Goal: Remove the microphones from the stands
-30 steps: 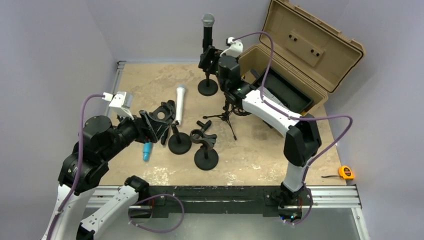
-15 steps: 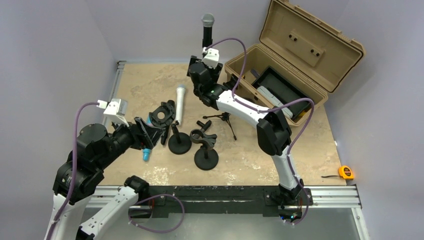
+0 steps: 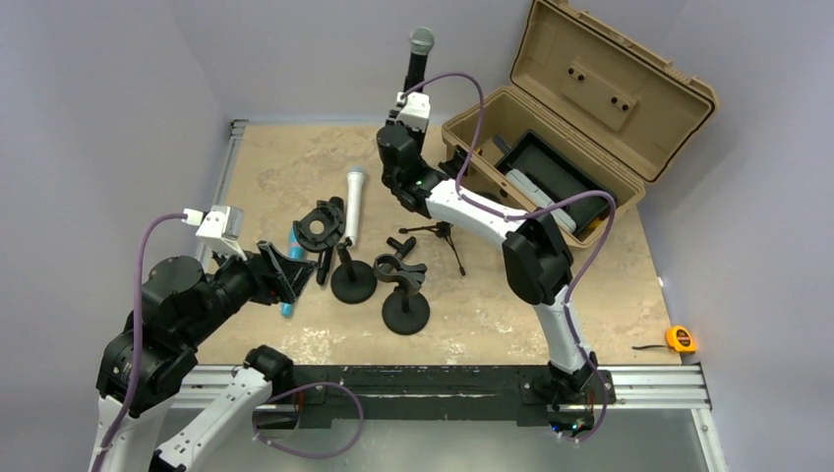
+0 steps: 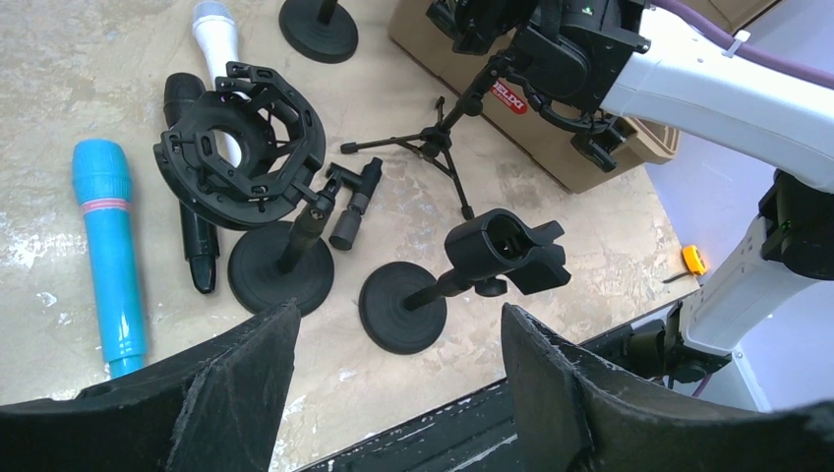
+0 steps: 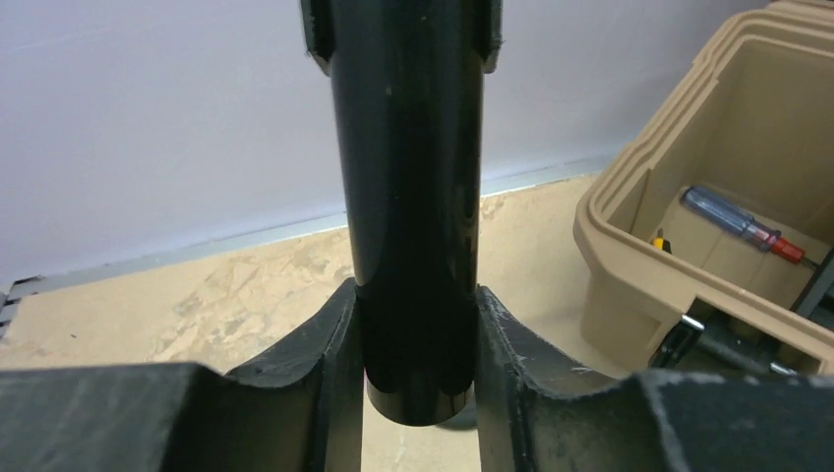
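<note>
The microphone (image 3: 420,44) has a grey mesh head and a black handle (image 5: 413,197), and it stands upright at the back of the table. My right gripper (image 3: 409,93) is shut on the lower handle; both fingers press its sides just above the free bottom end (image 5: 418,403). Dark clip parts (image 5: 315,39) of the stand flank the handle higher up. In the left wrist view the stand's round base (image 4: 317,28) shows at the top edge. My left gripper (image 4: 393,393) hangs open and empty over the near left of the table.
A white microphone (image 3: 353,202), a blue microphone (image 4: 106,246) and a black one (image 4: 192,226) lie loose. A shock-mount stand (image 3: 320,224), a clip stand (image 3: 401,270) and a small tripod (image 3: 443,233) stand mid-table. An open tan case (image 3: 580,118) is at the back right, a tape measure (image 3: 679,338) at the right.
My right arm came down at the microphone and its jaws closed on the handle. The microphone's head shifted slightly right. My left arm drew back toward the near left.
</note>
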